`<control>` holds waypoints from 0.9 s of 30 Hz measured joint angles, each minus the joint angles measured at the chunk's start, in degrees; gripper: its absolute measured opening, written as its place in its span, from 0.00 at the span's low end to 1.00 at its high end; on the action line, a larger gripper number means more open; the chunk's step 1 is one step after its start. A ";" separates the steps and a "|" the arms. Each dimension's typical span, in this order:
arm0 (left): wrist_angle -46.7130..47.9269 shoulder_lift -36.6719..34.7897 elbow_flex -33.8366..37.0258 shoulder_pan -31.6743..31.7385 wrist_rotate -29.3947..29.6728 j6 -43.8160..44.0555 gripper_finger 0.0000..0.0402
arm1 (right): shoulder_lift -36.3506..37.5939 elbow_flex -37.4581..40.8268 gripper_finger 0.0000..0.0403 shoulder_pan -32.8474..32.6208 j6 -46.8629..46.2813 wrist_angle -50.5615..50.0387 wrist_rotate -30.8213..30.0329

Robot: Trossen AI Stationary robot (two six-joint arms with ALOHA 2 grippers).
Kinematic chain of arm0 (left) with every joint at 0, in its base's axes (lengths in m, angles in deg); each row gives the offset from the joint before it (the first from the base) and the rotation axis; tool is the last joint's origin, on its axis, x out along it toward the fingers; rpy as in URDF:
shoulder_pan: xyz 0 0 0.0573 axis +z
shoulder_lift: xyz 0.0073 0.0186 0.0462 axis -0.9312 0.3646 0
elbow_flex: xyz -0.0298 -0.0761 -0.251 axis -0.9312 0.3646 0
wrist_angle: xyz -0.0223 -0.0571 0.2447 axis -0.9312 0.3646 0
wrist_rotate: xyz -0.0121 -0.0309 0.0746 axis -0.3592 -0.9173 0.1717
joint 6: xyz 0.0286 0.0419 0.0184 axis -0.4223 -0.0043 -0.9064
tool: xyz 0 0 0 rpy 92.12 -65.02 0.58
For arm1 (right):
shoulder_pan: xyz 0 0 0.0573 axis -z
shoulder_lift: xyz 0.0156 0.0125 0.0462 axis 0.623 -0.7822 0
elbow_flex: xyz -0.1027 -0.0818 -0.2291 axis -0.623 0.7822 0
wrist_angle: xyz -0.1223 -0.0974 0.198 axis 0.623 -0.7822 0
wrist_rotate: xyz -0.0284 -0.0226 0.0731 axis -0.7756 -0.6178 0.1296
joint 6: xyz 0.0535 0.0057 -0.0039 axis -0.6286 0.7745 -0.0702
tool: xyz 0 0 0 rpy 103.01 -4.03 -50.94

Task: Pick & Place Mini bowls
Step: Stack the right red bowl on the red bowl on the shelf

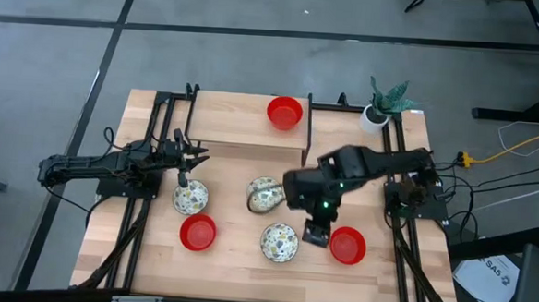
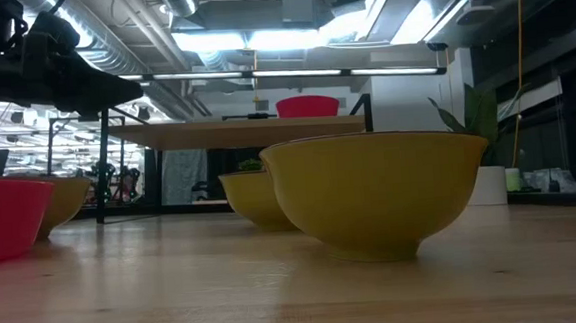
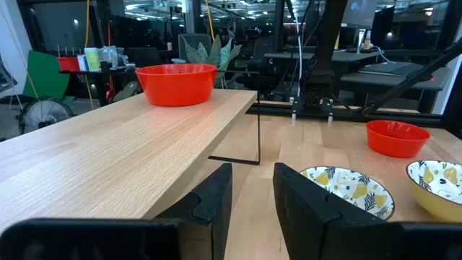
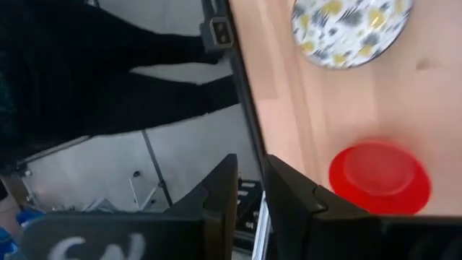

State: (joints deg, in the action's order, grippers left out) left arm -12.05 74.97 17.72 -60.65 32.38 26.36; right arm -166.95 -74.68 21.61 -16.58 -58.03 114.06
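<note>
Three red mini bowls show from above: one (image 1: 284, 112) stands on the raised shelf at the back, two (image 1: 198, 232) (image 1: 346, 245) sit on the table near its front. Three patterned bowls (image 1: 190, 198) (image 1: 264, 195) (image 1: 279, 242) stand between them. My right gripper (image 1: 314, 235) hangs high over the front of the table between a patterned bowl (image 4: 351, 29) and a red bowl (image 4: 379, 177); it slants down, with a narrow empty gap (image 4: 249, 191). My left gripper (image 1: 189, 161) rests level at the left, narrowly open (image 3: 253, 191) and empty.
The raised wooden shelf (image 1: 243, 122) runs along the back, and a small white plant pot (image 1: 375, 115) stands well to its right. Black frame rails (image 1: 400, 223) line both sides of the table. Cables lie on the floor to the right.
</note>
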 joint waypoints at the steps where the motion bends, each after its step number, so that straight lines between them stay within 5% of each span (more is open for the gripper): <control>1: 0.00 0.01 0.00 0.02 0.00 0.00 0.24 | -0.02 0.00 0.17 -0.98 -0.09 0.00 0.02; 27: 0.00 0.01 0.00 0.00 0.00 -0.02 0.24 | -0.02 0.04 0.22 -22.45 -33.34 0.00 -15.24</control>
State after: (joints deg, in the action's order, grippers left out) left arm -12.05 74.98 17.72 -60.65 32.38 26.34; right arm -166.97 -74.64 -0.84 -49.91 -58.03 98.82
